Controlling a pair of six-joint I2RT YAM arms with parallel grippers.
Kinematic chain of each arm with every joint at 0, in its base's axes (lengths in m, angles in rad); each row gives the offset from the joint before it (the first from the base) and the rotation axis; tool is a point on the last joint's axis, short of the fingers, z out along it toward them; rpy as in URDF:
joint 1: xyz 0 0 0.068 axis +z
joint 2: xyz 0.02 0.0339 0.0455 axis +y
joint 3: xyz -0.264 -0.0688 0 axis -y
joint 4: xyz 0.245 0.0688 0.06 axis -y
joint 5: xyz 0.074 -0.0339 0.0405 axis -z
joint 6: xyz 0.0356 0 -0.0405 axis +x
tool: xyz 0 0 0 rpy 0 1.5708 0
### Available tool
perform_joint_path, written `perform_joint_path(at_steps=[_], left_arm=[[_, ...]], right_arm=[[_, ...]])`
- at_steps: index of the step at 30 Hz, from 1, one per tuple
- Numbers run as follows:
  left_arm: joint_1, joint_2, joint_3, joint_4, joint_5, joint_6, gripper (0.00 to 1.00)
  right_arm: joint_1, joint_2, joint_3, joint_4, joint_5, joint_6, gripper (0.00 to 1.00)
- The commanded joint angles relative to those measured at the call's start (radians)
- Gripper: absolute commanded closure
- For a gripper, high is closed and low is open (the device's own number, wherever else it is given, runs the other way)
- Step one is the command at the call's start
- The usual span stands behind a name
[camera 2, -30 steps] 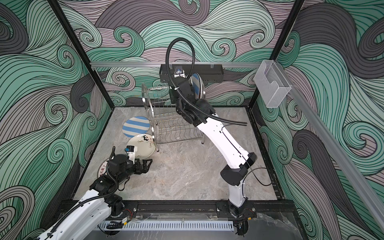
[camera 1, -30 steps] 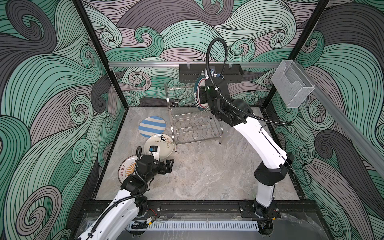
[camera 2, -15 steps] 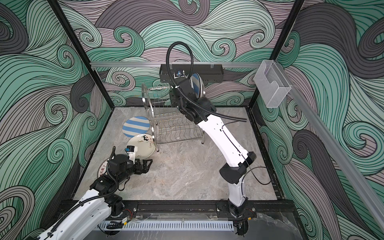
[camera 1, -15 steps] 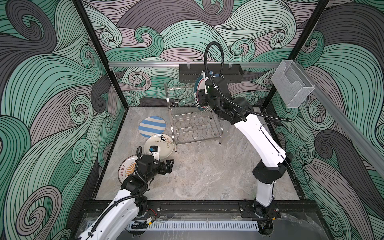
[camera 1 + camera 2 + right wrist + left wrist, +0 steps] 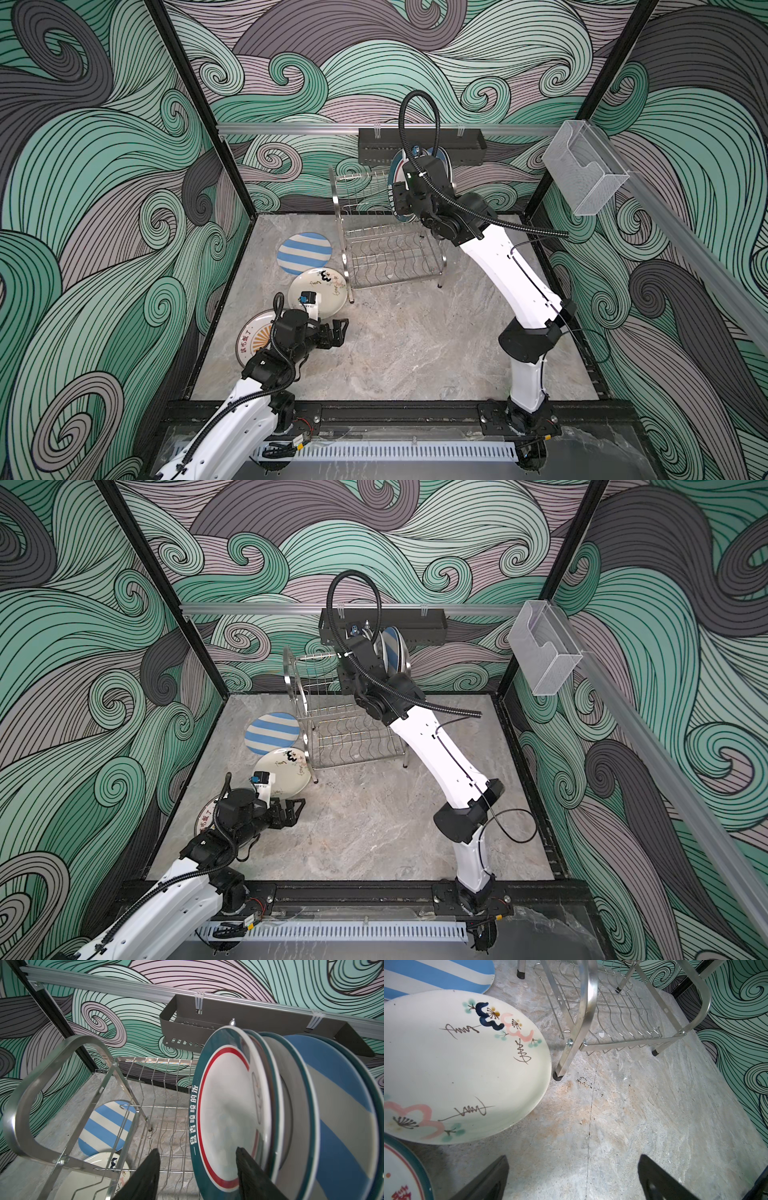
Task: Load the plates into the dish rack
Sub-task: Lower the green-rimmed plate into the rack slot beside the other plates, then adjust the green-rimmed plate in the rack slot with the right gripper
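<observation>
The steel dish rack [image 5: 392, 259] [image 5: 353, 742] [image 5: 20, 1105] stands at the back. Several plates stand on edge in its upper tier: a teal-rimmed plate with a red ring [image 5: 224, 1105] in front, a blue-striped plate [image 5: 342, 1115] [image 5: 392, 646] behind. My right gripper [image 5: 197, 1149] [image 5: 399, 197] is open astride the teal-rimmed plate's rim; one finger stands clear of it. A striped plate [image 5: 302, 258] [image 5: 436, 974], a cream painted plate [image 5: 332, 291] [image 5: 456, 1068] and a sunburst plate [image 5: 253, 338] lie flat on the table. My left gripper [image 5: 573, 1160] [image 5: 338, 330] hovers open and empty beside them.
A black perforated tray [image 5: 419, 143] hangs on the back rail just behind the rack's top. A pale grey mesh box [image 5: 582, 170] is fixed to the right rail. The rack's leg [image 5: 557, 1075] nearly touches the cream plate. Bare marble table [image 5: 415, 345] spreads in front.
My right wrist has shifted slightly at the rack's upper tier and its cable loop has swung. The left arm and the plates on the table have not moved.
</observation>
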Motion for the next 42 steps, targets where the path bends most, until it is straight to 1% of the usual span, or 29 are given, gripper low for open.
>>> perform_joint_path(at_steps=[1, 4, 9, 11, 17, 19, 25, 32, 35, 42], left_arm=[[0.009, 0.006, 0.006, 0.018, 0.007, 0.013, 0.01], [0.010, 0.006, 0.006, 0.018, 0.007, 0.012, 0.01], [0.010, 0.006, 0.006, 0.018, 0.005, 0.013, 0.01], [0.010, 0.007, 0.007, 0.018, 0.005, 0.012, 0.01], [0.010, 0.009, 0.007, 0.019, 0.007, 0.013, 0.01], [0.010, 0.009, 0.007, 0.019, 0.006, 0.013, 0.01], [0.010, 0.013, 0.009, 0.021, 0.005, 0.013, 0.01], [0.010, 0.012, 0.007, 0.020, 0.005, 0.013, 0.01], [0.010, 0.010, 0.007, 0.019, 0.006, 0.013, 0.01], [0.010, 0.001, 0.005, 0.016, 0.008, 0.013, 0.01]], right_arm=[[-0.007, 0.053, 0.055, -0.031, -0.144, 0.024, 0.40], [-0.006, 0.081, 0.092, -0.044, -0.178, 0.039, 0.39], [-0.006, 0.079, 0.112, -0.044, -0.199, 0.045, 0.39], [-0.002, 0.071, 0.125, -0.044, -0.171, 0.031, 0.39], [0.002, 0.022, 0.131, -0.042, -0.012, -0.036, 0.37], [0.003, 0.011, 0.130, -0.036, 0.016, -0.056, 0.36], [0.000, -0.021, 0.134, 0.011, -0.015, -0.080, 0.35], [-0.001, -0.052, 0.136, 0.029, -0.010, -0.088, 0.34], [-0.001, -0.056, 0.115, 0.030, 0.003, -0.084, 0.34], [-0.001, -0.044, 0.058, 0.029, 0.084, -0.080, 0.34]])
